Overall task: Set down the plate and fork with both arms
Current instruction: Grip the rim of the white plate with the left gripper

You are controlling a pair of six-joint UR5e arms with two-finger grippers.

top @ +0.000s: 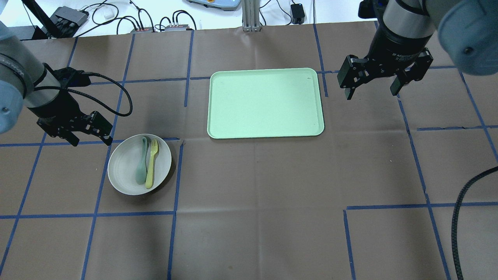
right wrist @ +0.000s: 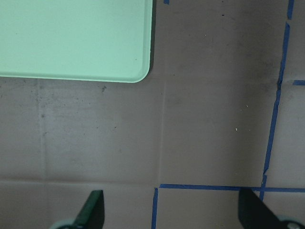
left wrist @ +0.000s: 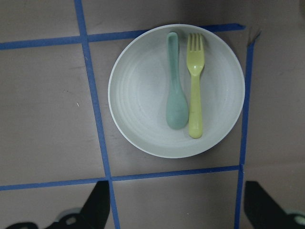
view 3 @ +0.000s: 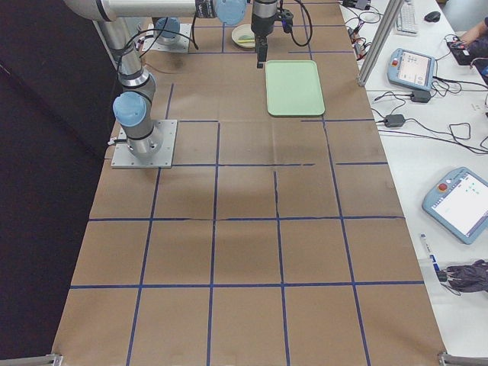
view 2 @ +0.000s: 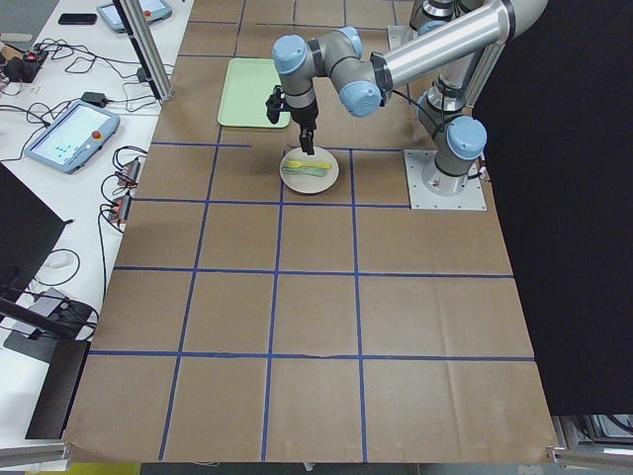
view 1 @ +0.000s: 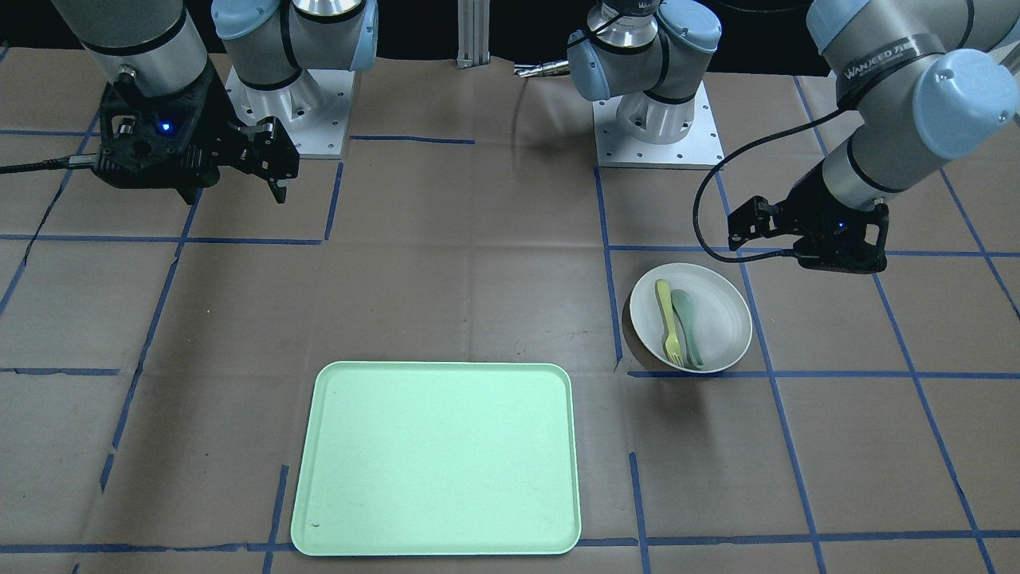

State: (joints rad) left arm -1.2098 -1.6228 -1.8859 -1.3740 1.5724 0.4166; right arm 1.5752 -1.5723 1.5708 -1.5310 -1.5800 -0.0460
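The off-white plate lies on the table on my left side, also in the front view and the left wrist view. The pale yellow fork lies in it beside a grey-green spoon. My left gripper is open and empty, above the table just left of the plate. My right gripper is open and empty, raised to the right of the tray.
A rectangular pale green tray lies mid-table with nothing on it. Blue tape lines grid the brown table cover. A black cable hangs at the right edge. Cables and devices lie beyond the far edge.
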